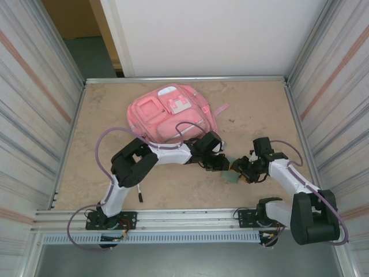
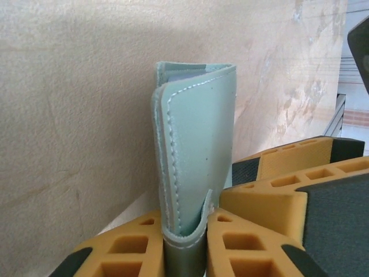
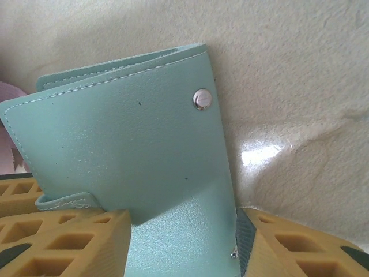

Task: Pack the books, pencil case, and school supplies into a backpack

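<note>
The grey-green flat piece (image 1: pixel 232 175) hangs just above the table between my two grippers, in front of the pink backpack (image 1: pixel 173 112). My left gripper (image 1: pixel 222 164) is shut on one edge of it. In the left wrist view the folded piece (image 2: pixel 196 150) stands upright, pinched between the yellow pads (image 2: pixel 253 242) of that gripper (image 2: pixel 184 245). My right gripper (image 1: pixel 239 170) has its jaws on either side of the piece (image 3: pixel 127 150), close to its edges. Whether that gripper (image 3: pixel 184 245) still presses on it I cannot tell. The piece has a silver snap (image 3: pixel 202 98).
A slim black pen (image 1: pixel 140 197) lies near the front rail beside the left arm's base. The backpack lies flat at the back centre, its front pockets facing up. Walls close the table (image 1: pixel 259 109) in on both sides. Bare table lies right of the backpack.
</note>
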